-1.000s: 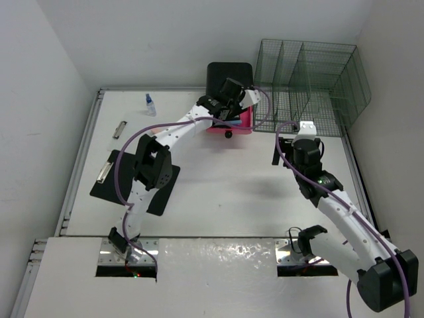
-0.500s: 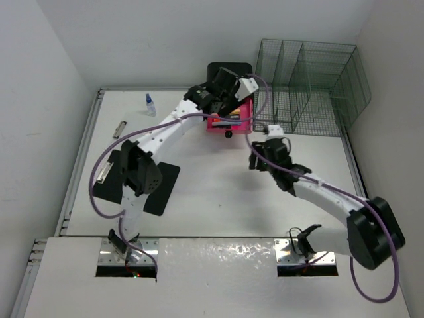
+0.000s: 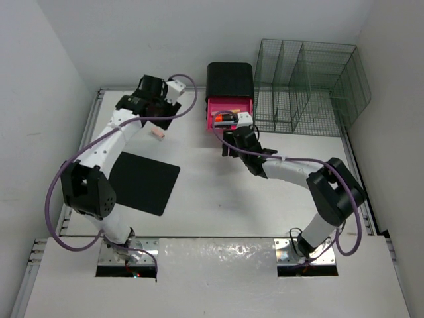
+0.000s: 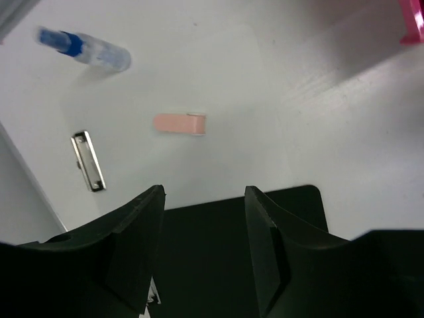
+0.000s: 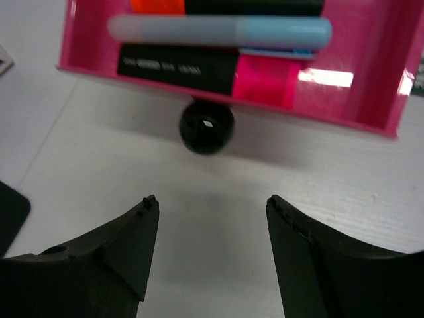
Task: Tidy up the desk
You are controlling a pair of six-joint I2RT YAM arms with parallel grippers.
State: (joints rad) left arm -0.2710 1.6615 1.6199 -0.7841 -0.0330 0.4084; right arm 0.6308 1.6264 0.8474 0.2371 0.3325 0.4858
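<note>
Left pincer point(image 4: 205, 195) first: I hold it about half open, nothing between its fingers, over the far left part of the desk point(image 3: 218, 192). Directly below it is the far edge of the black clipboard point(image 3: 142, 182), which lies flat on the white top. Just past that edge a small pink eraser point(image 4: 179, 123) lies on the bare surface, apart from everything else. To its left is a silver metal clip point(image 4: 88, 161), and further out a little clear bottle point(image 4: 85, 50) with a blue cap.

My right pincer point(image 5: 213, 205) is open wider and just as empty. It hangs over the desk's far half, pointed at the pink drawer point(image 5: 381, 66), which stands pulled out from the black drawer unit point(image 3: 230, 81). The drawer's round black knob point(image 5: 207, 126) sits just ahead of my fingertips, in line with the gap between them and touching neither. Inside the drawer a pale blue marker point(image 5: 218, 30) lies crosswise, with a black-and-pink marker point(image 5: 179, 64) alongside it, nearer the front wall. Behind them is an orange thing point(image 5: 156, 6) that I cannot make out. Right of the drawer unit, toward the desk's far right corner, stands a green wire rack point(image 3: 311, 86).
</note>
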